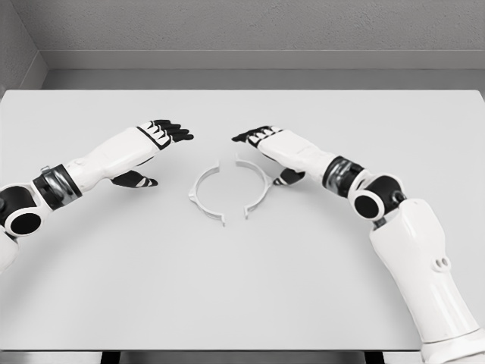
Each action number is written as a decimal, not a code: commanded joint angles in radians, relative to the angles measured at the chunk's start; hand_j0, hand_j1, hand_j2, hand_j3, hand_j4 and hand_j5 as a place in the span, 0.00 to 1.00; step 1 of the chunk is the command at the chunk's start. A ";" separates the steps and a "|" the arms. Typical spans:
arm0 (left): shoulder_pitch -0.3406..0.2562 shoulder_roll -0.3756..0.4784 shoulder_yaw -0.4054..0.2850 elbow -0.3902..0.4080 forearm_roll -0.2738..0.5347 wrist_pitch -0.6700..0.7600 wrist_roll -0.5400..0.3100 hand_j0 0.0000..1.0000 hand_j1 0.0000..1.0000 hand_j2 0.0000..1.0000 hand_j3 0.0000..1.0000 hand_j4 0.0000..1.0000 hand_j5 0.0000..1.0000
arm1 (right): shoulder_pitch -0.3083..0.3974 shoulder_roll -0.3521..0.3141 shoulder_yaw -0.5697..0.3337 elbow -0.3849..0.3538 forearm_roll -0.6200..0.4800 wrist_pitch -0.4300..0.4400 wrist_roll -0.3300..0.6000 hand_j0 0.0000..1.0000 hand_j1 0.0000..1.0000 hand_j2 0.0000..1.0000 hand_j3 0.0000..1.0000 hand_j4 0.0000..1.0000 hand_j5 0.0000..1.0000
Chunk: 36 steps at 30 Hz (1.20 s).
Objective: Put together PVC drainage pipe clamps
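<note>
Two white half-ring clamp pieces lie on the white table (242, 288), facing each other with a small gap. The left clamp half (203, 196) curves open to the right; the right clamp half (258, 186) curves open to the left. My left hand (163, 136) hovers up and left of the left half, fingers relaxed and holding nothing. My right hand (261, 140) hovers just above the top of the right half, fingers spread, thumb (288, 177) down beside the ring, and nothing is grasped.
Beyond the table's far edge is a grey wall (242, 30). The table's front edge runs along the bottom of the head view.
</note>
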 commanded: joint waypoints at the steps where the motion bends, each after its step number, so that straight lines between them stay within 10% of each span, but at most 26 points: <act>1: 0.000 0.000 0.001 -0.001 0.007 0.000 0.001 1.00 1.00 1.00 1.00 1.00 1.00 | 0.000 0.001 -0.005 -0.024 -0.007 0.005 0.000 1.00 1.00 1.00 1.00 1.00 1.00; 8: 0.000 -0.020 -0.012 0.003 0.001 0.000 0.001 1.00 1.00 1.00 1.00 1.00 1.00 | 0.015 -0.143 -0.246 -0.107 -0.048 -0.013 0.006 1.00 1.00 1.00 1.00 1.00 1.00; 11: -0.008 -0.060 -0.015 0.044 -0.007 0.000 -0.001 1.00 1.00 1.00 1.00 1.00 1.00 | 0.190 -0.311 -0.381 -0.314 -0.219 -0.041 0.004 1.00 1.00 1.00 1.00 1.00 1.00; 15: -0.006 -0.066 -0.015 0.042 -0.006 0.000 -0.001 1.00 1.00 1.00 1.00 1.00 1.00 | 0.334 -0.319 -0.623 -0.320 -0.240 -0.197 0.006 1.00 1.00 1.00 1.00 1.00 1.00; 36: 0.002 -0.104 -0.044 0.044 -0.009 0.000 -0.002 1.00 1.00 1.00 1.00 1.00 1.00 | 0.341 -0.316 -0.620 -0.328 -0.242 -0.197 0.003 1.00 1.00 1.00 1.00 1.00 1.00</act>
